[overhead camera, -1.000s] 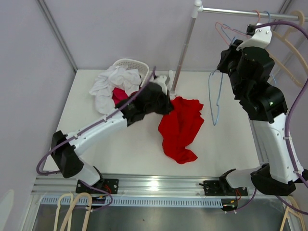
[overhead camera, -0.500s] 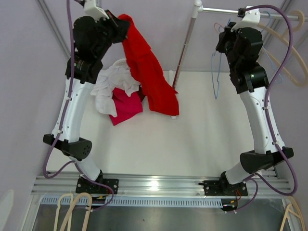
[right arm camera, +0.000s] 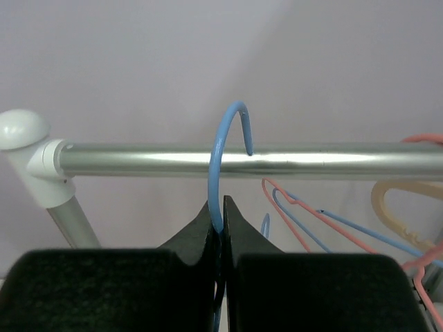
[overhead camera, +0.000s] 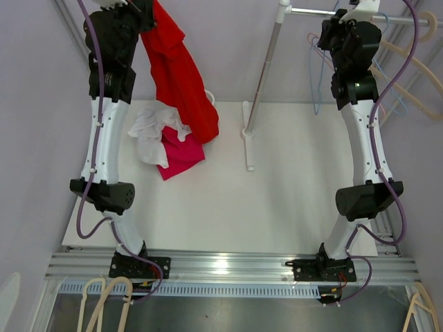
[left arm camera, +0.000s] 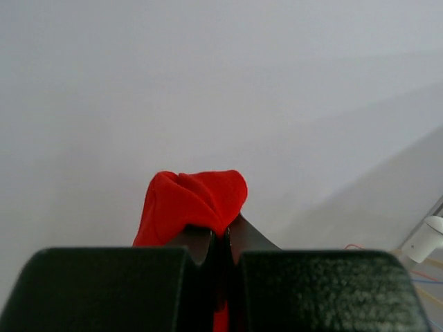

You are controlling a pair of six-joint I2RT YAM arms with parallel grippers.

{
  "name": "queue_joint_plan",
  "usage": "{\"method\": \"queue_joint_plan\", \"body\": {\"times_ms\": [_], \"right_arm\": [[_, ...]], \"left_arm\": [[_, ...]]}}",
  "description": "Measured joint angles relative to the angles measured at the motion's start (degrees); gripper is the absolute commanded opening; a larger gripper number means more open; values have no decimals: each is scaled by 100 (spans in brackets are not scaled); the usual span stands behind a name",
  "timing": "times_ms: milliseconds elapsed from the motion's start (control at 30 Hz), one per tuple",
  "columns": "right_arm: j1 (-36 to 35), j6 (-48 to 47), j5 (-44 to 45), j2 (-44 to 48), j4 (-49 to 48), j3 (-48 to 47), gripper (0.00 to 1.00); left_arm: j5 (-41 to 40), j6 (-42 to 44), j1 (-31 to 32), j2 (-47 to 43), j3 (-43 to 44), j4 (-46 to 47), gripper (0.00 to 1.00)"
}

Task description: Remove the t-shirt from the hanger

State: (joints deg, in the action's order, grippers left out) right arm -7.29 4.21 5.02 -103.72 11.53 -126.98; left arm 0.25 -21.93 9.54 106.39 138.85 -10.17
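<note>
While scanning the far-left corner, spot the left gripper (overhead camera: pixel 142 12) up high, fingers pressed fully together on a bunched fold of the red t-shirt (overhead camera: pixel 178 76). Draped straight down from there, over the white and pink clothes (overhead camera: pixel 163 138) on the table (overhead camera: pixel 277 200).

Over on the right, find the right gripper (right arm camera: pixel 220 211) closed tight around the neck of the blue hanger (right arm camera: pixel 223 149), with the hook up at the rail (right arm camera: pixel 332 160). Seated or not, hard to tell. No cloth on that wire at all.

Reads as removal done, tidy-up in hand. Next, probably: lower the left arm, part the fingers and drop the shirt by the pile. On the right, settle the hook over the rail first, then let go gently to avoid a swing.
</note>
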Motion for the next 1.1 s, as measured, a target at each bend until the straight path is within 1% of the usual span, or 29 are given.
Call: {"method": "queue_joint_plan", "body": {"times_ms": [100,400,533,667,767,833,900,967,1100], "right_arm": [[44,0,-109,-153,-70,-190,0],[79,-103,-345,-184,-345,-197,0],[90,-146,-463,-184,-551,-197,0],[149,-146,-549,-184,-610,-197,0],[223,-122,-595,-184,-605,-197,0],[269,-105,-621,-184,-601,-197,0],[308,-79,-647,-184,-590,-197,0],[337,-20,-669,-184,-575,-197,0],[356,79,-699,-184,-531,-186,0]], "left_arm": [[7,63,-90,168,146,146,1],[-109,256,-645,188,37,407,1],[-236,422,-662,22,-538,575,1],[-310,452,-654,-114,-1150,407,1],[-431,444,-590,-396,-2103,328,1],[-599,433,-494,-490,-2625,153,1],[-824,330,-354,-332,-2741,-328,1],[-903,184,-254,-11,-2608,-852,1],[-713,-35,-96,866,-2227,-1720,1]]}}
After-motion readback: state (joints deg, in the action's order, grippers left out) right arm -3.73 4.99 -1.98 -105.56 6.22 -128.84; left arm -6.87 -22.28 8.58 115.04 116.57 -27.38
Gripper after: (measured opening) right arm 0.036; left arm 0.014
